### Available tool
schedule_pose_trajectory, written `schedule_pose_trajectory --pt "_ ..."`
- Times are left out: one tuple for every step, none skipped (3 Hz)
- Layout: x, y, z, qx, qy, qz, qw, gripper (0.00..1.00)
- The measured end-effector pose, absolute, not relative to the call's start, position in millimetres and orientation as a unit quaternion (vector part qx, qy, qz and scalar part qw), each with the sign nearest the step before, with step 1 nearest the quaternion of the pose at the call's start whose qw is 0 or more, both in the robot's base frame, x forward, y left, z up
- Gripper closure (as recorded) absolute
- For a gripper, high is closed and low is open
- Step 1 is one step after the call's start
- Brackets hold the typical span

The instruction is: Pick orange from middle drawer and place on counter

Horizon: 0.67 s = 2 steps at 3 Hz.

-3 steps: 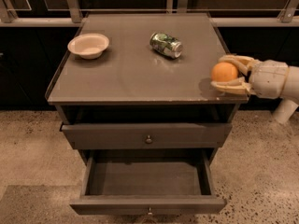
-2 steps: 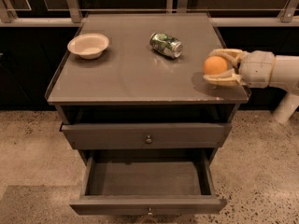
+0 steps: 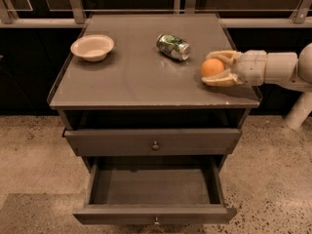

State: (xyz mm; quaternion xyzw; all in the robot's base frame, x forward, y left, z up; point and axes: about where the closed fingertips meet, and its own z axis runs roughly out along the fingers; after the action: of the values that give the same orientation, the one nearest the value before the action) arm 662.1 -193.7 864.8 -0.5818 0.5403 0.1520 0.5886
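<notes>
- The gripper (image 3: 208, 68) sits over the right-hand part of the counter (image 3: 136, 79), at about 3 o'clock from the middle of the top and close to the right edge.
- Its two pale fingers (image 3: 222, 55) are closed around the orange (image 3: 212, 67), one on the far side of the fruit and one on the near side, so the fruit is held between them.
- The orange is therefore at the counter, not in any drawer. Whether it rests on the surface or hangs just above it cannot be told.
- The arm (image 3: 285, 67) comes in from the 3 o'clock side of the cabinet, lying roughly level, with the fingers pointing toward 9 o'clock.
- A green-and-silver can (image 3: 173, 47) lies on its side at about 1 o'clock on the counter, near the orange but apart from it, at about 10 o'clock from the fruit.
- A shallow pale bowl (image 3: 92, 47) stands upright at about 10 o'clock on the counter, well apart from the can and the gripper.
- The middle drawer (image 3: 153, 213) is pulled well out toward 6 o'clock, and the inside that shows holds nothing.
- The upper drawer (image 3: 122, 141), with its small round knob (image 3: 155, 145), is partly pulled out.
- A speckled floor (image 3: 273, 179) lies around the cabinet.
</notes>
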Motion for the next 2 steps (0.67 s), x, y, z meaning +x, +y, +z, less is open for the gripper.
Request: schedule_pose_trajectory --pt "663.4 -192.0 864.8 -0.583 0.540 0.153 0.588 0.81" --pt "663.4 -192.0 864.8 -0.583 0.540 0.153 0.588 0.59"
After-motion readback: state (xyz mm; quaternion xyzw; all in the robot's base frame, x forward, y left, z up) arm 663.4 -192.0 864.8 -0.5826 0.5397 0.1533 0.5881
